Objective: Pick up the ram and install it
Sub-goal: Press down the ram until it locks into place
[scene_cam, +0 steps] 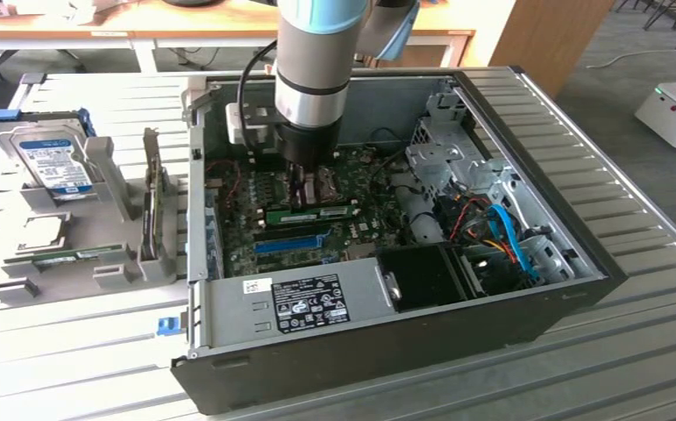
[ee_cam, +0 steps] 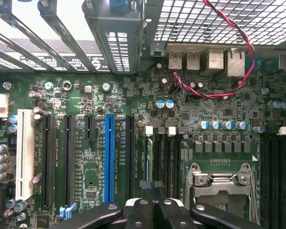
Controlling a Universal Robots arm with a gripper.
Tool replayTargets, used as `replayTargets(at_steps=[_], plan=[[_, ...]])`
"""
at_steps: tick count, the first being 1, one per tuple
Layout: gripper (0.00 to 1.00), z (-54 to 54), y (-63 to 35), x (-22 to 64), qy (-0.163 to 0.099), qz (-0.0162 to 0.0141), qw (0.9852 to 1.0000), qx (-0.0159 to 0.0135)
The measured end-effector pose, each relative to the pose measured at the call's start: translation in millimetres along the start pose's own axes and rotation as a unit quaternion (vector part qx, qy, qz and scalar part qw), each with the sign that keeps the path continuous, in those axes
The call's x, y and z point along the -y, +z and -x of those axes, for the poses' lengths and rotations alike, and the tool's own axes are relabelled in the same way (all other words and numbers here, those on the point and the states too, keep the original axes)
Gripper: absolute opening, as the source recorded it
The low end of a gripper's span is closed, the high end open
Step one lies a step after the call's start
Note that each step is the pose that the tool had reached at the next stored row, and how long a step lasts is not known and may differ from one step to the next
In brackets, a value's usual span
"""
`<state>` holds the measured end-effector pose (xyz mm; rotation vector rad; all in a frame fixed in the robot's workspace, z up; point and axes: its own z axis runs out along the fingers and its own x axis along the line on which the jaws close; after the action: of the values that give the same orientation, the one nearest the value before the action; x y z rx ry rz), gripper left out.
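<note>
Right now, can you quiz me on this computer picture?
1. True or false: the drive stands outside the case.
2. What colour is the long slot near the ram? A red, B blue, C yellow.
3. Fill in: the gripper over the ram has its fingers ___.

Key: 1 true; 2 B; 3 shut.

Green motherboard (ee_cam: 190, 100) seen close, blue slot (ee_cam: 109, 157) upright among black slots, white slot (ee_cam: 24, 153) beside them, red-black wire (ee_cam: 243, 71) looping over rear ports (ee_cam: 205, 59), metal CPU socket (ee_cam: 221, 177) — black gripper (ee_cam: 155, 206) closed, fingers together.
</note>
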<state>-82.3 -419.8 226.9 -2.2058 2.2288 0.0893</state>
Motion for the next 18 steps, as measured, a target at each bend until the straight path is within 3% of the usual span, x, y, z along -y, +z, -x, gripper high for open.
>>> replayTargets(at_steps=[18], plan=[[0.11,-0.1,2.9,0.1,0.0,0.0,1.0,0.0]])
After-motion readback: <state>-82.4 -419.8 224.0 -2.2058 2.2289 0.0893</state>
